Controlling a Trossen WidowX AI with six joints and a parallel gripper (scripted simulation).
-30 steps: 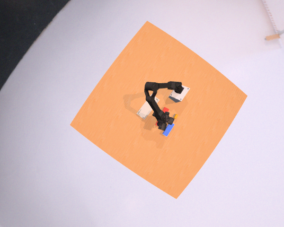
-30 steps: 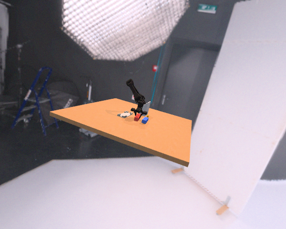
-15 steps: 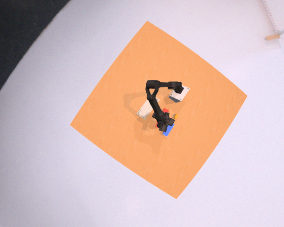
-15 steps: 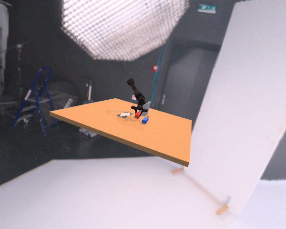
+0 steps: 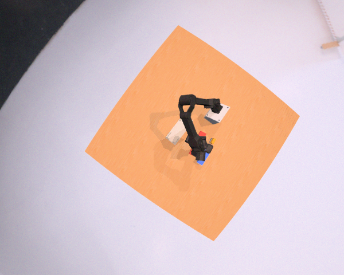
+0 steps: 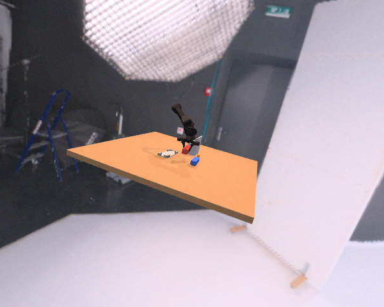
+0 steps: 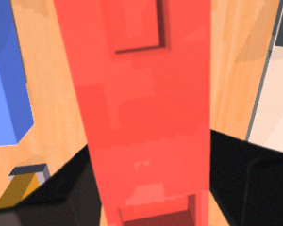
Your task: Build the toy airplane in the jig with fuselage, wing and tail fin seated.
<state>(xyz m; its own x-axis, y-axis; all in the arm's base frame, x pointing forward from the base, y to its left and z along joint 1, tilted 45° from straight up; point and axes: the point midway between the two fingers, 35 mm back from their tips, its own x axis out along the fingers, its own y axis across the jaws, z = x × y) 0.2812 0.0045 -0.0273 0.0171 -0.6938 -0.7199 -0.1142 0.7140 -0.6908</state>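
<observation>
My gripper (image 6: 187,146) (image 7: 149,139) is shut on the red fuselage (image 5: 202,134) (image 6: 185,150) (image 7: 146,104), one finger on each side, and holds it a little above the table. Two sockets show in its top in the wrist view. The arm hides much of it in the top view. The blue wing (image 5: 201,162) (image 6: 194,161) (image 7: 5,104) lies on the table to one side. The yellow tail fin (image 5: 212,140) (image 6: 198,155) (image 7: 22,192) lies near the wing. The pale jig (image 5: 175,132) (image 6: 168,153) (image 7: 280,99) is on the fuselage's other side, with no part visible in it.
The arm's pale mounting block (image 5: 225,112) (image 6: 196,148) stands behind the parts on the orange wooden table (image 5: 213,207) (image 6: 218,185). The arm arches over one end of the jig in the top view. Shadows of the arm fall across the jig's side.
</observation>
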